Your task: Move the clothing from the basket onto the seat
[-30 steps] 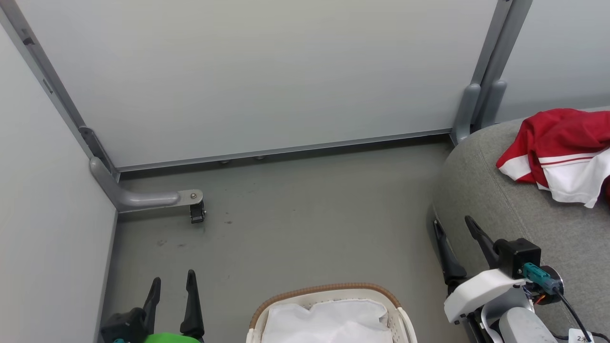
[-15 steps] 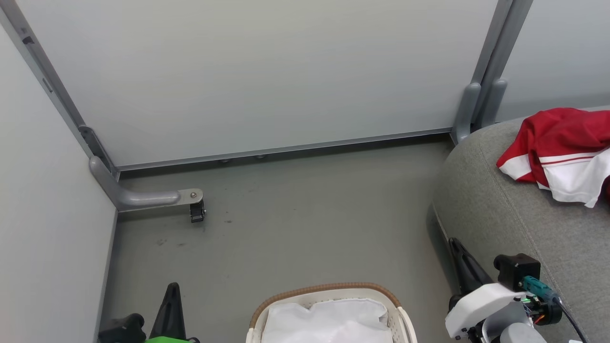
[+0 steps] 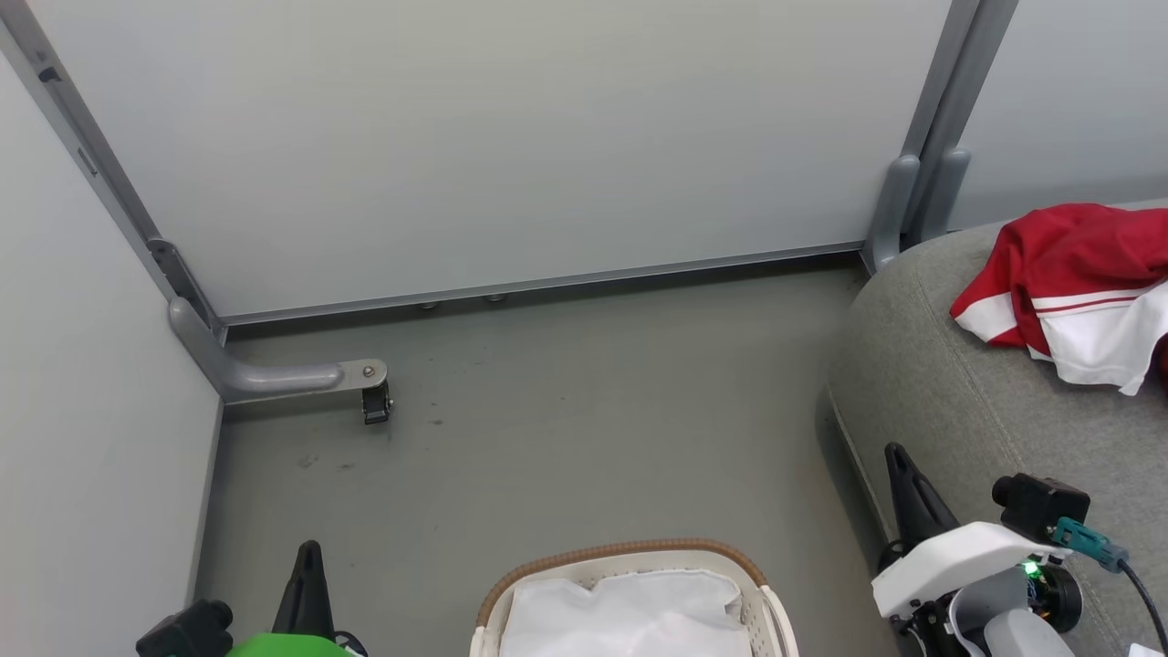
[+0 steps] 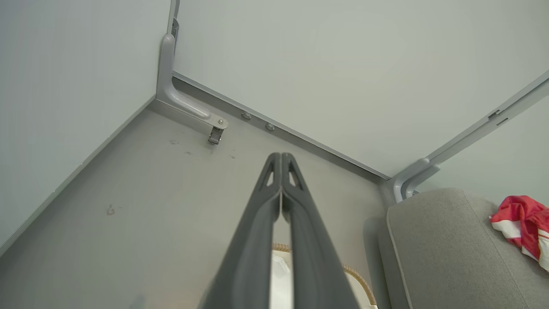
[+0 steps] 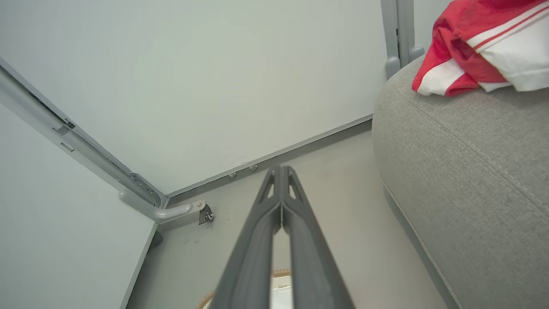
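Red and white clothing [image 3: 1068, 292] lies crumpled on the grey seat [image 3: 967, 401] at the right; it also shows in the left wrist view [image 4: 521, 227] and the right wrist view [image 5: 476, 38]. The white basket [image 3: 630, 558] with a brown rim stands on the floor at the bottom centre, holding just its white liner [image 3: 620, 616]. My left gripper [image 3: 308, 552] is shut and empty, left of the basket. My right gripper [image 3: 899, 456] is shut and empty, beside the seat's front edge. Both wrist views show the fingertips pressed together [image 4: 281, 156] [image 5: 281, 169].
Pale partition walls enclose the grey floor [image 3: 566, 411]. A grey bracket with a small caster [image 3: 374, 401] juts from the left corner. A grey post [image 3: 912, 201] stands behind the seat's corner.
Both grippers went from open to shut. The left one dropped lower and leftward; the right one shifted a little to the right. The clothing and basket stayed put.
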